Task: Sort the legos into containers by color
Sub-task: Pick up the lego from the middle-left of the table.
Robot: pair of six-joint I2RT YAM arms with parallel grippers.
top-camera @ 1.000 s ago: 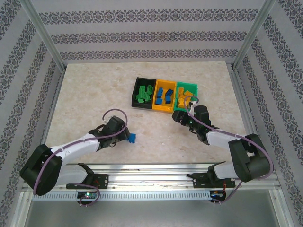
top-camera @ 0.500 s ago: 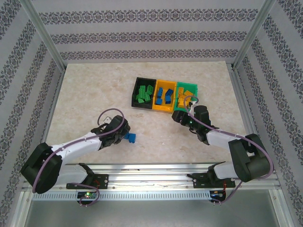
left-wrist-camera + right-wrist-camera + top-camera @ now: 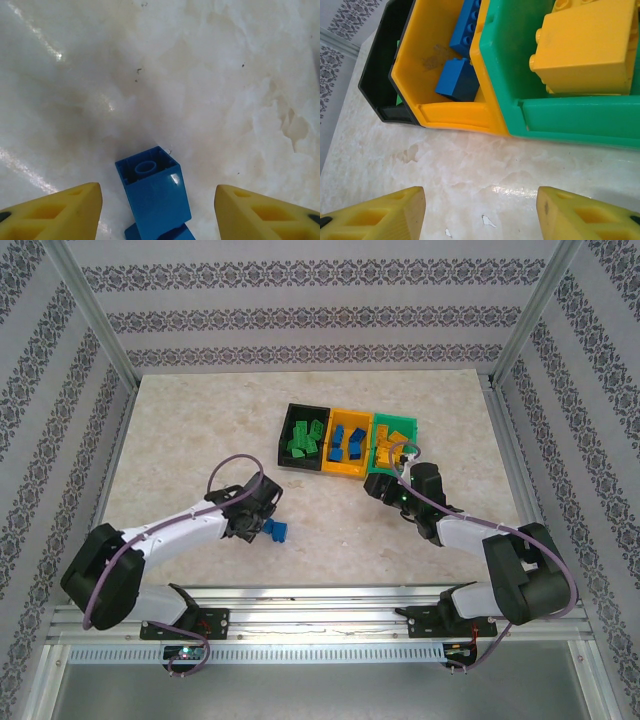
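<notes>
The two loose legos on the table, both blue bricks (image 3: 153,186), lie near the left arm and well apart from the containers. In the left wrist view one of them sits between the yellow fingers (image 3: 60,210) of the left gripper (image 3: 157,200), with bare table showing on either side of it. The jaws stand part-open, wider than the brick, and touch nothing.

This looks like the pick of one of the last two pieces. The black bin (image 3: 291,420) holds green bricks, the orange-yellow bin (image 3: 340,469) blue ones, and the green bin (image 3: 410,426) yellow-orange ones. The next move probably calls for closing on the brick's two flat sides, lifting it clear, and carrying it across to the orange-yellow bin in the middle of the row. Because the brick sits at a slight angle to the fingers, it may twist as they close.

The right gripper (image 3: 480,212) hovers over the table just in front of the bins. Its jaws are likewise part-open and hold nothing. Ahead of it, a large yellow-orange brick (image 3: 585,50) rests in the green bin.
</notes>
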